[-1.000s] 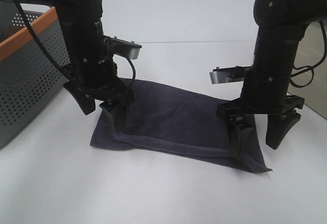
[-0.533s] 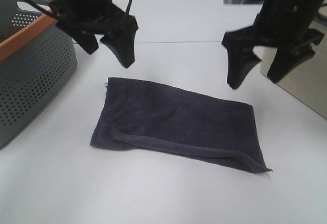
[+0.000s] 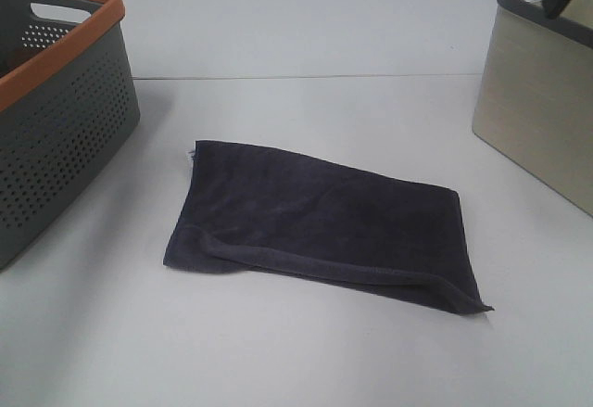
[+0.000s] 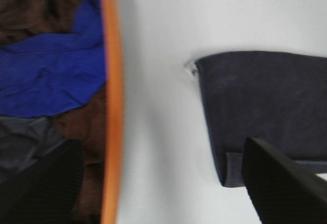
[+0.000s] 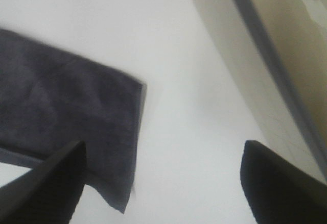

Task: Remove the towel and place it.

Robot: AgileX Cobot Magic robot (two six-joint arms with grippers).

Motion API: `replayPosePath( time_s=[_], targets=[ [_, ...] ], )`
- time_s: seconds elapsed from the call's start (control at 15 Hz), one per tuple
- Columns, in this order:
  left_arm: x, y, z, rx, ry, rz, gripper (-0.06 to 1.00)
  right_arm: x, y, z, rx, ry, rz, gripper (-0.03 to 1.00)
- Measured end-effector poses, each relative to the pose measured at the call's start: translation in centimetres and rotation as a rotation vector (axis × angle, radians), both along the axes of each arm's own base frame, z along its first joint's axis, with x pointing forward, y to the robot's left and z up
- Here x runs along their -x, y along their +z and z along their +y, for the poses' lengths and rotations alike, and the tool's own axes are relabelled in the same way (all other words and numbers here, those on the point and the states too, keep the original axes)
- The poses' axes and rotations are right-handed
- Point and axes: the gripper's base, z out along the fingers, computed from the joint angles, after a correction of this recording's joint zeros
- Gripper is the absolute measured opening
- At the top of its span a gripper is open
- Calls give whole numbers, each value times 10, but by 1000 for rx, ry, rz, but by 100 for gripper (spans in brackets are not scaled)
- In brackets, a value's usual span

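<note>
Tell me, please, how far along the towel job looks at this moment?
Done: the towel lies folded flat on the table, between the grey basket and the beige basket. In hand: nothing; both end effectors are open, raised and empty. Left: nothing visible.

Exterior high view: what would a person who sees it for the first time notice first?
First, the dark towel, lying flat and alone in the middle of the white table, with its near edge folded over. Next, the grey perforated basket with an orange rim at the left edge, which the left wrist view shows holding blue and brown cloth. A beige bin stands at the right edge.
</note>
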Motion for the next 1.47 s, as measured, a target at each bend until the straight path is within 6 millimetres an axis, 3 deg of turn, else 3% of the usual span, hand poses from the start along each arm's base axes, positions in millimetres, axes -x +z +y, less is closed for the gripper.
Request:
replayPosePath(
  time_s=[0.07, 0.2, 0.33, 0.73, 1.0, 1.07, 1.13, 1.47],
  targets=[
    [6, 8, 25, -7, 63, -17, 80, 3, 0, -14, 1, -42, 1, 73],
    [36, 19, 58, -24, 142, -30, 80, 25, 1, -20, 2, -51, 6, 73],
    [77, 19, 67, -42, 160, -19, 79, 66, 1, -16, -5, -35, 2, 73],
    [231, 20, 80, -159, 189, -162, 79, 202, 7, -16, -61, -4, -198, 73],
    [306, 2, 84, -185, 207, -363, 79, 270, -13, -18, -78, 7, -347, 73],
    [322, -9, 84, -179, 206, -396, 79, 283, -22, -19, -77, 14, -373, 73],
    [346, -32, 81, -156, 178, -433, 79, 300, -42, -20, -52, 54, -408, 73],
    [390, -71, 74, -121, 96, -570, 79, 324, -82, -23, -2, 104, -494, 73]
  ],
)
